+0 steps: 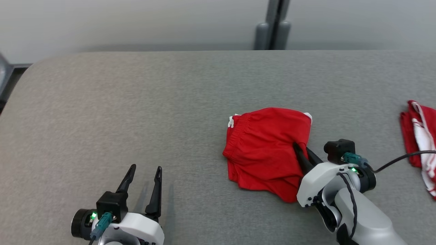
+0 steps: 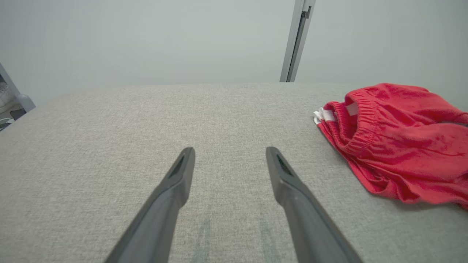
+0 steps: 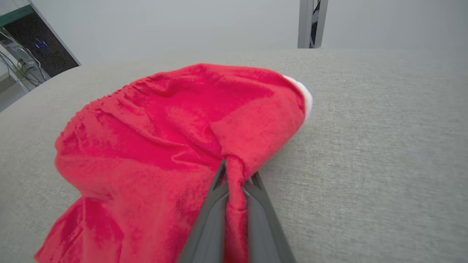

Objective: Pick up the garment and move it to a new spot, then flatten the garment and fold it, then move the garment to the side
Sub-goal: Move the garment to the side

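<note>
The garment (image 1: 264, 148) is a pair of red shorts with an elastic waistband and white trim, lying crumpled on the grey table (image 1: 136, 112) right of centre. My right gripper (image 1: 300, 147) is shut on a pinched fold of the garment (image 3: 175, 146) at its right edge; the right wrist view shows red cloth squeezed between the two dark fingers (image 3: 214, 204). My left gripper (image 1: 144, 167) stands open at the lower left with nothing between its fingers (image 2: 175, 182), well to the left of the garment (image 2: 398, 138).
A second red-and-white cloth (image 1: 420, 143) lies at the table's right edge. A grey post (image 1: 274, 25) stands behind the table's far edge. The table's left corner is rounded, with equipment (image 3: 25, 54) beyond it.
</note>
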`<state>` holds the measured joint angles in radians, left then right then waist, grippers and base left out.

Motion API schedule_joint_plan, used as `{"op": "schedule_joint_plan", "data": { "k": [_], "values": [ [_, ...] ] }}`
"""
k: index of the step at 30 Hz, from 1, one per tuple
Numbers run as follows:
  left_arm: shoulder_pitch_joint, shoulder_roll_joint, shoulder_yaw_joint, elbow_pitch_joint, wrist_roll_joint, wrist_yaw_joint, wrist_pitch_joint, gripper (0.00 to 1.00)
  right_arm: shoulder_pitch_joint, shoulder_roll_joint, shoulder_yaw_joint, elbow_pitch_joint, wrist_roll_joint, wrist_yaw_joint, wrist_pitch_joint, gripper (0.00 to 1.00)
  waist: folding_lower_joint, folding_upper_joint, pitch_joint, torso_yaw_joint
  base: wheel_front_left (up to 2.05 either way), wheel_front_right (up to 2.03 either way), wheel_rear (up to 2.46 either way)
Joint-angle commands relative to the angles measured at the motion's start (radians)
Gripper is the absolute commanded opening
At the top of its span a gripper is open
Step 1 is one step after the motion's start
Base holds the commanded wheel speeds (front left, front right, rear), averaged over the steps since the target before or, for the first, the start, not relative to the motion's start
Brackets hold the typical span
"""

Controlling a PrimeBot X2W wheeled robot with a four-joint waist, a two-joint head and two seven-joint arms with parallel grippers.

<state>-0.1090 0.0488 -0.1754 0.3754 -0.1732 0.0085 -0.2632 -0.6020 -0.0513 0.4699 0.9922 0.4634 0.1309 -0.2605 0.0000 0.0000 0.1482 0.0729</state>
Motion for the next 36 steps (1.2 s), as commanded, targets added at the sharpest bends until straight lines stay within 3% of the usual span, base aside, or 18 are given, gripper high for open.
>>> {"op": "schedule_joint_plan", "data": {
  "k": [1, 12, 20, 32, 36],
  "values": [
    [-0.001, 0.004, 0.000, -0.003, 0.007, -0.003, -0.001, 1.00, 0.021, -0.005, -0.012, -0.011, -0.016, 0.000, -0.006, 0.00, 0.0000, 0.0000, -0.036, -0.137, 0.00, 0.00, 0.00],
    [-0.032, 0.004, -0.031, -0.014, 0.010, -0.020, -0.001, 1.00, 0.104, -0.003, -0.012, -0.094, -0.010, 0.000, -0.006, 0.00, 0.0000, 0.0000, -0.029, -0.433, 0.00, 0.00, 0.00],
    [-0.060, 0.005, -0.053, -0.017, 0.016, -0.023, -0.001, 1.00, 0.102, -0.003, 0.024, -0.132, -0.007, 0.000, -0.006, 0.00, 0.0000, 0.0000, 0.018, -0.581, 0.00, 0.00, 0.00],
    [-0.103, 0.005, -0.076, 0.004, 0.033, -0.037, -0.001, 1.00, 0.015, -0.007, -0.008, -0.152, -0.124, 0.000, -0.006, 0.00, 0.0000, 0.0000, 0.072, -0.592, 0.00, 0.00, 0.00],
    [-0.109, 0.005, -0.075, 0.001, 0.041, -0.038, -0.001, 1.00, -0.073, -0.041, 0.004, -0.139, -0.168, 0.000, -0.006, 0.00, 0.0000, 0.0000, 0.094, -0.553, 0.00, 0.00, 0.00]
  ]
}}
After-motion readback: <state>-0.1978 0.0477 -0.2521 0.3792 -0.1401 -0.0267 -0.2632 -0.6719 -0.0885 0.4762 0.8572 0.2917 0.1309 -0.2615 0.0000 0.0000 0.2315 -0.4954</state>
